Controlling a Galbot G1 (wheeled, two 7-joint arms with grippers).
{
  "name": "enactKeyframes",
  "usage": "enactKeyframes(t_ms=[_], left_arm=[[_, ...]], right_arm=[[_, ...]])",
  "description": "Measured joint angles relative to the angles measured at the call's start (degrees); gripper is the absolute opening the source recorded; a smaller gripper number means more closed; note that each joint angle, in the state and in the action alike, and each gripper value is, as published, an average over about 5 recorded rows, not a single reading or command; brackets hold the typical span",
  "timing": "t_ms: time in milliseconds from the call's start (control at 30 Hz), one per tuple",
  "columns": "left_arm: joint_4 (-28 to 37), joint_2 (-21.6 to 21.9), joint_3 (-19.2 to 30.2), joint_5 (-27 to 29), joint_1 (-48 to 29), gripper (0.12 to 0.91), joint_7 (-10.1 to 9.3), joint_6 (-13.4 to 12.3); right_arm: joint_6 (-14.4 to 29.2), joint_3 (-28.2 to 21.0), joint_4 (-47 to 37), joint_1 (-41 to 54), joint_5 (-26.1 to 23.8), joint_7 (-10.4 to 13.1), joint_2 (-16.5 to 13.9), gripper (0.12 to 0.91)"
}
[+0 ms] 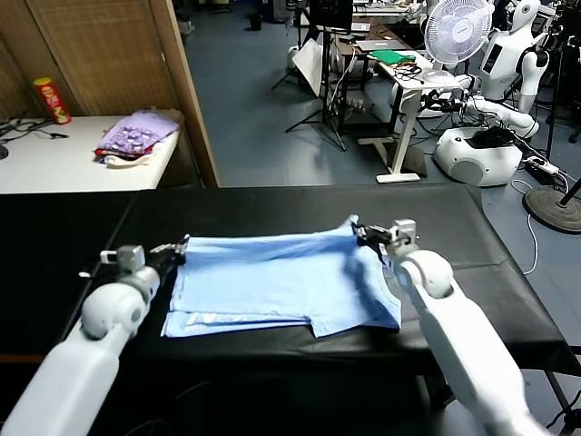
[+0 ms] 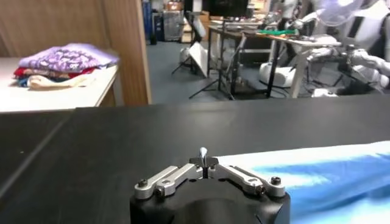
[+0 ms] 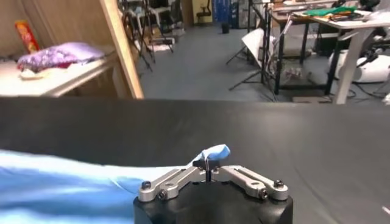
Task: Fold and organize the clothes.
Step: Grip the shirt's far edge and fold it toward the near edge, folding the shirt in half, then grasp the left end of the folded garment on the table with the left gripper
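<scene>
The clothes are one pale light-blue T-shirt (image 1: pixel 281 282), lying partly folded and wrinkled on the black table (image 1: pixel 272 204). My left gripper (image 1: pixel 182 248) is at the shirt's far left corner. In the left wrist view that gripper (image 2: pixel 203 161) is shut, with a thin pale sliver of the shirt's (image 2: pixel 317 173) edge pinched between its tips. My right gripper (image 1: pixel 362 234) is at the far right corner. Seen from the right wrist, it (image 3: pixel 208 164) is shut on a small blue tuft of the T-shirt (image 3: pixel 217 151), raised slightly off the table.
A purple patterned cloth pile (image 1: pixel 136 136) and a red can (image 1: pixel 52 100) sit on a white table at the back left, beside a wooden partition (image 1: pixel 186 91). Beyond the black table stand a fan (image 1: pixel 458 32), desks and another white robot (image 1: pixel 508 64).
</scene>
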Motion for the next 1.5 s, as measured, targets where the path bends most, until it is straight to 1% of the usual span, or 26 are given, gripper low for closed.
enactKeyframes(t_ms=[67,167,367,467,533,567,633,667,700,733,833,867,900,967,1000,1067,1100,1167,1300,1400,1500], left_arm=[[-2.84,-0.22,-1.29,1.10,3.49,0.128,-0.01,-0.07],[-6.50,-0.61,-3.45,2.89,8.48,0.128,0.00,-0.07],[-11.19,-1.52,-5.98,6.37,15.79,0.128,-0.07,0.24],[-12.09,-2.18,-6.22,7.45,17.90,0.128,-0.23,0.37],[-12.29,-2.54,-6.23,7.94,18.67,0.128,-0.38,0.52],[-12.39,-2.70,-6.22,8.13,18.94,0.128,-0.45,0.65],[-12.65,-2.93,-6.22,8.39,19.35,0.129,-0.60,0.94],[-12.85,-3.00,-6.24,8.48,19.55,0.145,-0.64,1.09],[-13.09,-3.06,-6.29,8.56,19.77,0.160,-0.64,1.20],[-13.34,-3.08,-6.37,8.63,20.00,0.192,-0.64,1.29],[-14.15,-2.96,-6.79,8.68,20.60,0.356,-0.66,1.55],[-14.41,-2.87,-6.99,8.60,20.72,0.423,-0.67,1.63],[-14.66,-2.76,-7.25,8.41,20.76,0.473,-0.68,1.72],[-14.98,-2.49,-7.71,7.75,20.54,0.574,-0.81,1.70],[-14.96,-2.38,-7.84,7.26,20.22,0.624,-0.92,1.55],[-14.42,-2.31,-7.79,6.07,19.15,0.719,-1.21,0.98],[-13.84,-2.40,-7.60,5.42,18.39,0.751,-1.39,0.63],[-12.01,-2.83,-6.98,4.08,16.39,0.786,-1.67,-0.01],[-6.57,-4.31,-5.22,0.91,11.42,0.797,-1.72,-0.40],[-2.50,-5.26,-4.15,-1.13,8.32,0.798,-1.00,-0.39],[0.67,-5.81,-3.44,-1.98,6.25,0.793,-0.07,-0.35]], right_arm=[[-1.40,0.36,1.99,-1.65,-0.21,0.72,-0.49,0.122],[-2.34,0.55,3.61,-3.37,-1.02,1.25,-0.86,0.122],[-2.34,0.33,3.91,-4.36,-2.40,1.03,-0.84,0.122],[-2.20,0.11,3.08,-4.42,-2.90,0.27,-0.65,0.122],[-1.93,0.03,2.61,-4.61,-2.96,-0.39,-0.73,0.142],[-1.77,0.01,2.49,-4.76,-2.97,-0.64,-0.82,0.168],[-1.51,0.11,2.54,-5.12,-2.90,-1.08,-1.08,0.254],[-1.43,0.24,2.71,-5.31,-2.78,-1.23,-1.25,0.304],[-1.37,0.44,2.97,-5.51,-2.56,-1.36,-1.43,0.371],[-1.33,0.69,3.32,-5.72,-2.27,-1.48,-1.65,0.421],[-0.51,1.75,4.50,-6.19,-1.41,-1.47,-2.26,0.571],[0.16,2.16,4.75,-6.18,-1.35,-1.14,-2.34,0.620],[1.03,2.54,4.84,-6.05,-1.44,-0.68,-2.32,0.669],[2.91,3.09,4.34,-5.47,-2.05,0.37,-2.00,0.748],[3.77,3.21,3.73,-5.06,-2.58,0.81,-1.72,0.772],[5.21,3.22,1.72,-4.04,-3.89,1.16,-0.93,0.791],[5.77,3.13,0.44,-3.44,-4.54,1.22,-0.45,0.795],[6.51,2.86,-2.34,-2.21,-5.41,1.22,0.59,0.797],[7.00,2.35,-7.15,-0.33,-5.62,0.98,2.39,0.798],[7.15,2.15,-9.58,0.72,-5.39,0.80,3.47,0.791],[7.15,1.90,-11.40,1.63,-5.19,0.70,4.52,0.739]])
